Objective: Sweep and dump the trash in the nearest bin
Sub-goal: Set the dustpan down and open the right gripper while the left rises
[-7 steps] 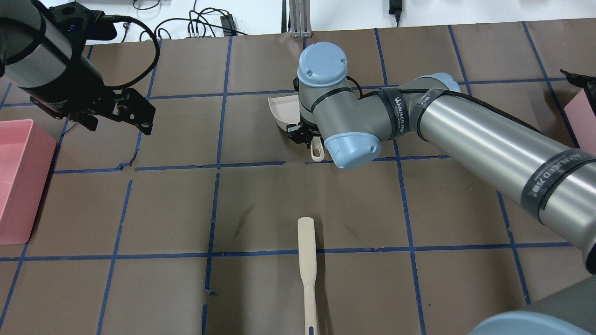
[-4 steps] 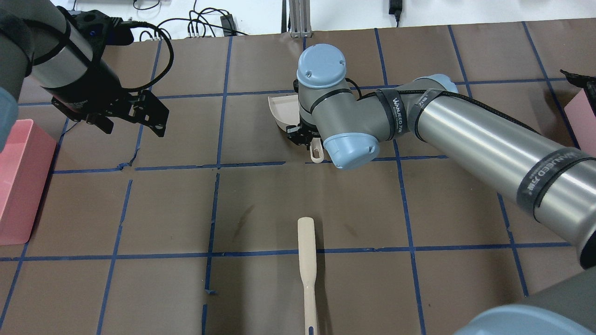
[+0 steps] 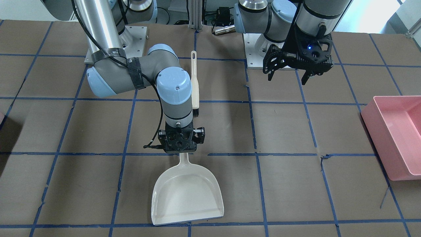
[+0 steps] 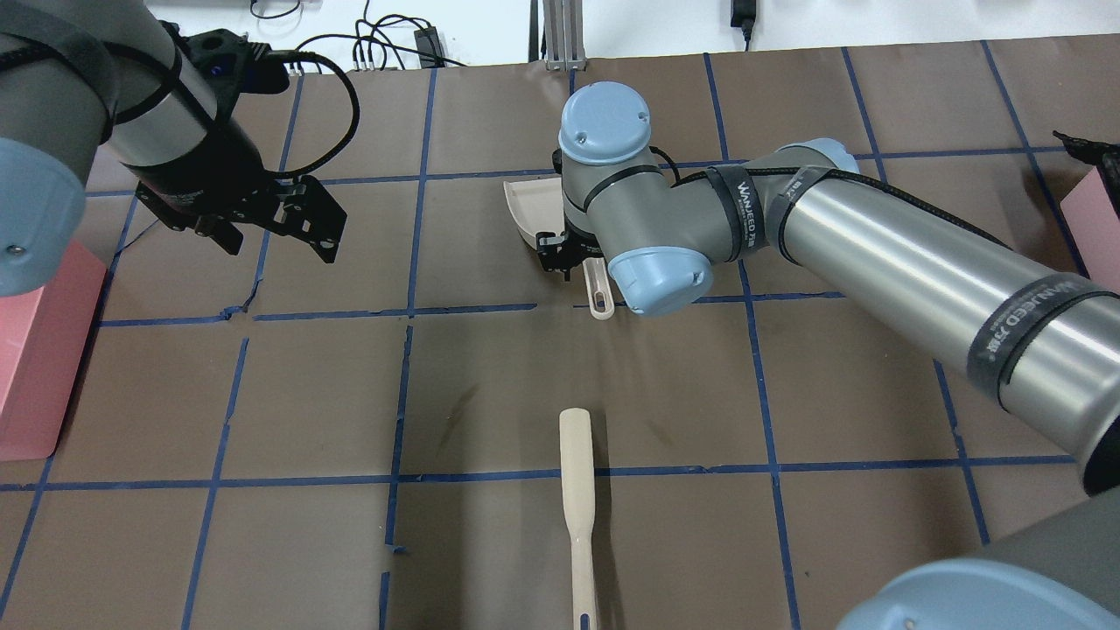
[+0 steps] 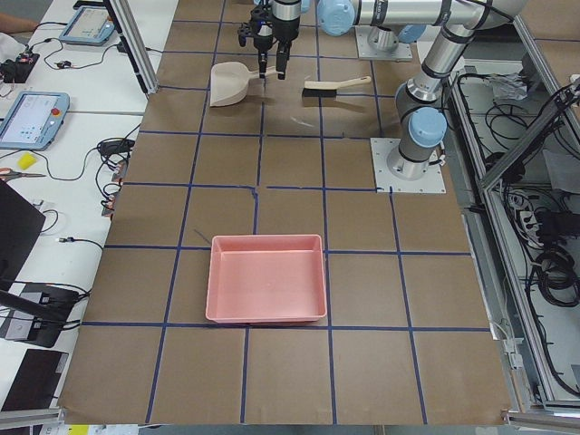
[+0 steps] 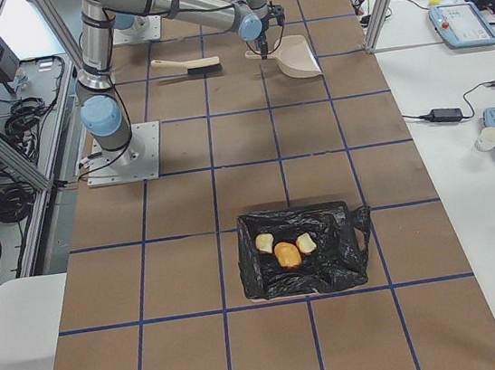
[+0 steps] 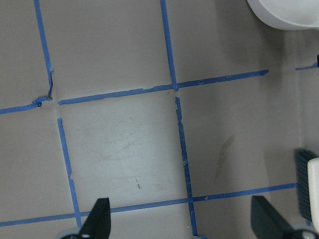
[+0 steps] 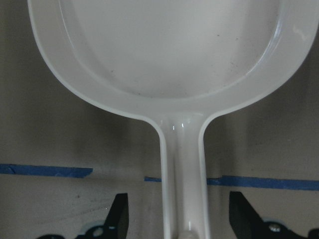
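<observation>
Trash (image 6: pixel 286 254) in black-lined bin (image 6: pixel 342 268), apparently dumped; dustpan (image 3: pixel 187 194) on desk (image 3: pixel 296 131), right pincer (image 8: pixel 180 214) released astride handle (image 8: pixel 180 164); left pincer (image 7: pixel 180 213) spread.

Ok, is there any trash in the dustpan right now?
No, the dustpan is empty; the three trash bits lie in the black-lined bin.

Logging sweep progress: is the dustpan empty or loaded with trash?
Empty. The dustpan shows a bare white inside in the front and right-wrist views; the trash lies in the black-lined bin.
</observation>
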Controlling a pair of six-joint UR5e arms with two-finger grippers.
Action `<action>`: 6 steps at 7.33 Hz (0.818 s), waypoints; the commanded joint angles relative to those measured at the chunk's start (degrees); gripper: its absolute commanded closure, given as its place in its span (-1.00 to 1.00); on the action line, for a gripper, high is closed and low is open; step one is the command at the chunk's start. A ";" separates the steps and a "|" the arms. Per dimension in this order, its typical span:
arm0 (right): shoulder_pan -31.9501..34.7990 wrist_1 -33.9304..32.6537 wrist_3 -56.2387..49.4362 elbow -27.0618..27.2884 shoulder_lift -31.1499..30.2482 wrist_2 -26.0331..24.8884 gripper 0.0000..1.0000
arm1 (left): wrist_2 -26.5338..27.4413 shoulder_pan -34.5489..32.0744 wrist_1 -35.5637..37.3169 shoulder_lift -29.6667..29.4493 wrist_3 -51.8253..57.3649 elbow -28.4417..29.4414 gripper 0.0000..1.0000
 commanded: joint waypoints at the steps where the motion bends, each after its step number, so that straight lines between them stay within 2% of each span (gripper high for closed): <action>1: -3.39 5.87 -0.85 -5.27 -1.74 2.33 -0.54 | 0.29 -1.00 -0.11 -0.04 -0.45 -0.58 -1.00; 3: -6.47 22.98 -3.39 -13.35 -6.48 2.52 -0.53 | 0.12 -1.00 -0.11 -0.04 -0.54 -0.76 -1.00; 4: -9.62 29.59 -5.66 -15.04 -8.94 2.52 -0.53 | 0.11 -1.08 -0.11 0.14 -0.54 -0.76 -1.00; 6: -13.16 33.77 -10.67 -14.36 -14.65 2.26 -0.51 | 0.11 -1.26 -0.63 0.84 -0.54 -0.76 -1.00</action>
